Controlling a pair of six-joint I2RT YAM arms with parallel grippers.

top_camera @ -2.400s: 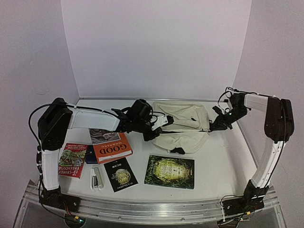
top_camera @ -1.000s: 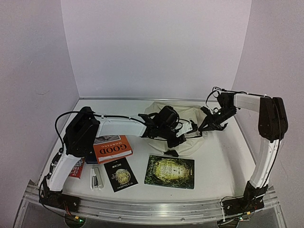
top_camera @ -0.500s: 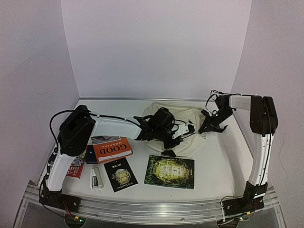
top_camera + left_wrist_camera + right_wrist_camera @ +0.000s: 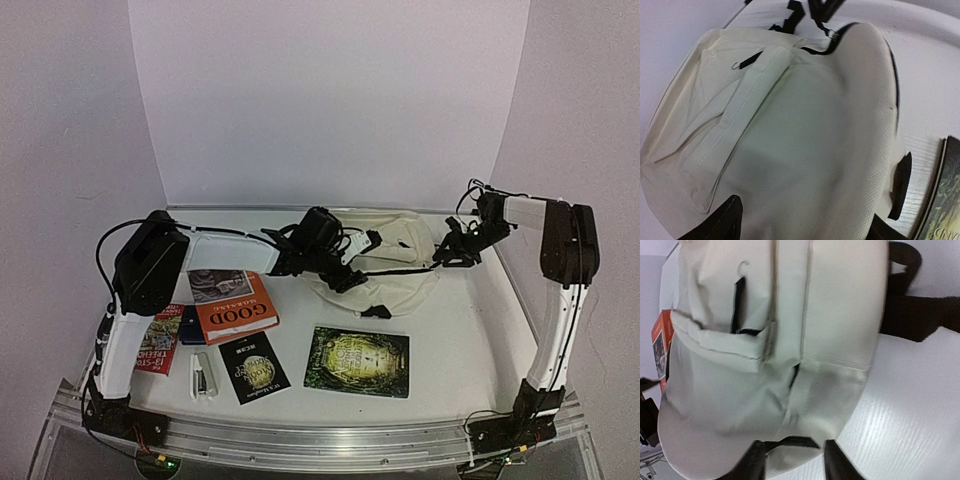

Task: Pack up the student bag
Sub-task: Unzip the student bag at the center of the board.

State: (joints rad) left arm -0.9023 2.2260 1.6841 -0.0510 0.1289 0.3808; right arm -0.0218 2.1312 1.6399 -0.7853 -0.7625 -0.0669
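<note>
The student bag [image 4: 392, 262], cream with black straps, lies slumped at the back middle of the table. My left gripper [image 4: 347, 268] hovers over the bag's left end. In the left wrist view its dark fingertips [image 4: 724, 221] stand wide apart, with only bag fabric [image 4: 815, 125] beneath them, so it is open. My right gripper [image 4: 452, 251] is at the bag's right end. The right wrist view has its fingers [image 4: 754, 463] apart, astride the bag's [image 4: 765, 365] hem and a black strip without pinching them.
In front of the bag lie an orange book [image 4: 237, 312], a red-and-green paperback [image 4: 154, 341], a small black book [image 4: 253, 366], a dark green book [image 4: 358, 361] and a white stapler [image 4: 203, 377]. White walls close in the table.
Both grippers have gone from shut to open and let go of the bag. The bag has settled wider and flatter. My left gripper drew back leftward, my right slightly rightward.
</note>
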